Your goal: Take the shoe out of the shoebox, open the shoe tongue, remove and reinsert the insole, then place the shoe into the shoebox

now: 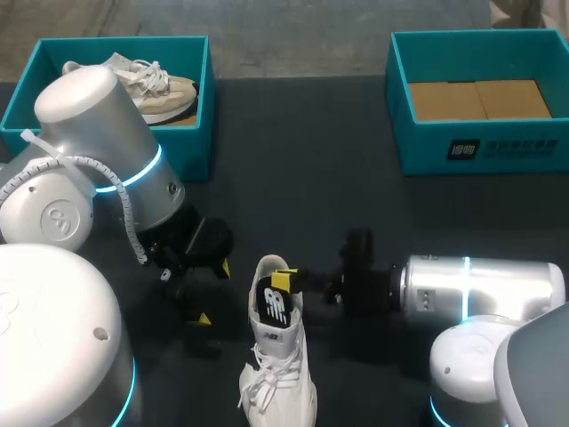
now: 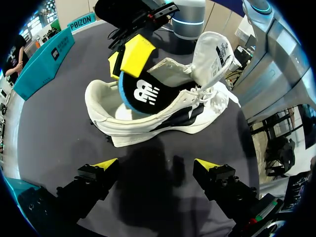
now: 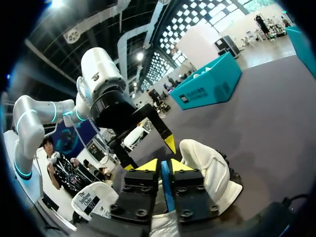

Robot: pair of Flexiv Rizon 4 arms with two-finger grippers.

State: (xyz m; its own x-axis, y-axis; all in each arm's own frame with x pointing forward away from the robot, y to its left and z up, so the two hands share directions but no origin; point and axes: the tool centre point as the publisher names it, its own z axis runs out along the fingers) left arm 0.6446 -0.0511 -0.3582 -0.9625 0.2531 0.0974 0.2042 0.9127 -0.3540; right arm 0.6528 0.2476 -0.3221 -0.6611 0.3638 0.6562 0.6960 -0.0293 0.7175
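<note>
Shoe (image 1: pixel 280 374) is out on the tabletop (image 1: pixel 302 178) nearest me, tongue open. Right gripper (image 3: pixel 162 165) jaws pinch the insole (image 2: pixel 143 94), half out at the heel. Left gripper (image 2: pixel 155 164) jaws wide, empty, beside the shoe. Remaining, I'd say: seat insole, box shoe. Far right shoebox (image 1: pixel 418 142) shows only cardboard; far left shoebox (image 1: pixel 191 142) holds a beige shoe (image 1: pixel 147 84).

Shoes: 2. The white shoe (image 1: pixel 277 374) is on the table; the beige shoe (image 1: pixel 156 89) is well beyond it, to the left. Shoeboxes: 2, both teal. Left shoebox (image 1: pixel 191 142) sits beyond-left of the white shoe, right shoebox (image 1: pixel 480 147) beyond-right. Insole (image 1: pixel 274 307): 1, in the white shoe's heel opening. My grippers: 2. Left gripper (image 1: pixel 213 292) is just left of the white shoe, right gripper (image 1: pixel 283 280) at its heel.
</note>
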